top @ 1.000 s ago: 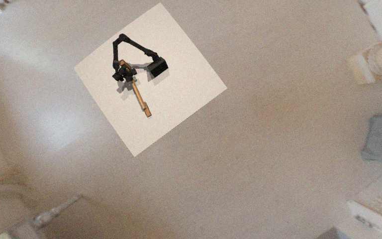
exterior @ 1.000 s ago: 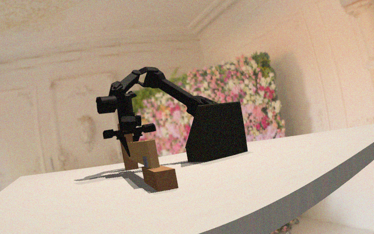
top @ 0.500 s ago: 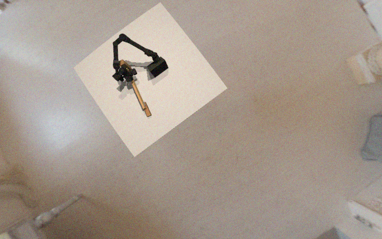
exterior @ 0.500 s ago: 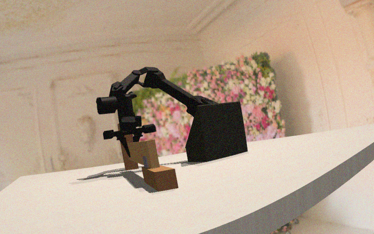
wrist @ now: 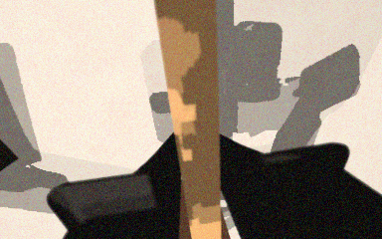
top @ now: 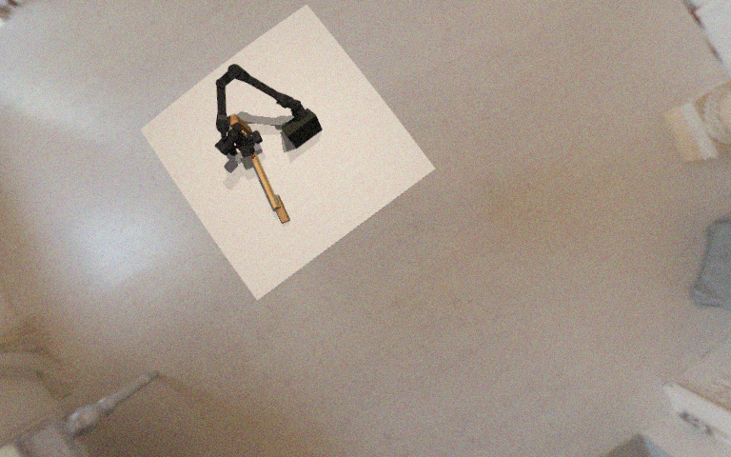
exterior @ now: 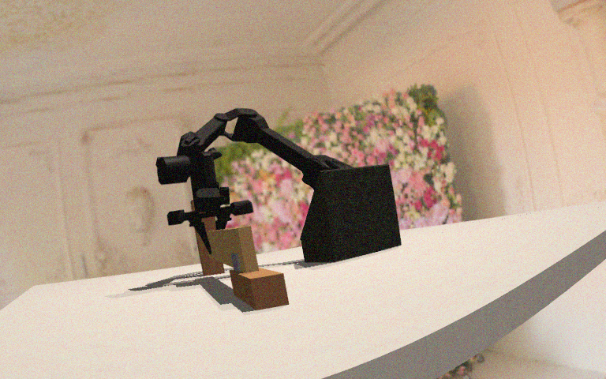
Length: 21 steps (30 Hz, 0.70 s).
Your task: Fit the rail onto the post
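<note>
The wooden rail (top: 265,180) (exterior: 245,249) (wrist: 200,90) is held up off the table along its near part. Its far end is at the low footboard block (top: 284,215) (exterior: 268,291); a small blue-grey part of the bracket shows beside it. My gripper (top: 248,151) (exterior: 211,239) (wrist: 190,134) points down and is shut on the rail, with one finger on each side. The upright post (top: 234,119) (exterior: 212,268) stands just behind the gripper. The gripper hides the rail's near end, the pegs and the holes, so I cannot tell whether rail and post touch.
The arm's black base (top: 303,129) (exterior: 350,215) stands on the white table (top: 358,141) (exterior: 438,281), to the right of the post and rail. The arm bends over from the base to the post. The gripper's and rail's shadows lie on the table beside them.
</note>
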Motion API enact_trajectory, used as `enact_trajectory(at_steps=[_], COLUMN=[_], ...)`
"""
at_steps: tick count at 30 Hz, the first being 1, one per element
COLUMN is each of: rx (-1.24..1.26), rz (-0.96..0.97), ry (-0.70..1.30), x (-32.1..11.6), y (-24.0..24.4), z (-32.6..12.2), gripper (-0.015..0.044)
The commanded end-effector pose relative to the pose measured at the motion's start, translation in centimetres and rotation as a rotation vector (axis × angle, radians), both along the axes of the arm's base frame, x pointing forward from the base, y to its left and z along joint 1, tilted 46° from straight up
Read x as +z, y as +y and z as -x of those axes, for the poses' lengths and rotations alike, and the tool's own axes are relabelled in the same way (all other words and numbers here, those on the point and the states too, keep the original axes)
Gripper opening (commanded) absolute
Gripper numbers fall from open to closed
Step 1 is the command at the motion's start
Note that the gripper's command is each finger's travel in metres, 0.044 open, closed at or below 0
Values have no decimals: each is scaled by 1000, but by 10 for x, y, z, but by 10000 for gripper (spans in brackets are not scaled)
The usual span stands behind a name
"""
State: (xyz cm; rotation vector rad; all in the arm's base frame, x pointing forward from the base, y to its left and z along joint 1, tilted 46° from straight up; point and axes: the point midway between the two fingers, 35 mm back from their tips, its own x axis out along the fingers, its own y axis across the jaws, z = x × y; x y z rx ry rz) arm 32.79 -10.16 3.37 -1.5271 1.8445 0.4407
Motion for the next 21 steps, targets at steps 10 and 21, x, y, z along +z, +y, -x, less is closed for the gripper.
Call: enact_trajectory(at_steps=[10,21], rx=[5,5], rz=[-4,-4], ry=[-2,-2], x=[-1,0], y=[1,-1], z=[0,1], gripper=[0,0])
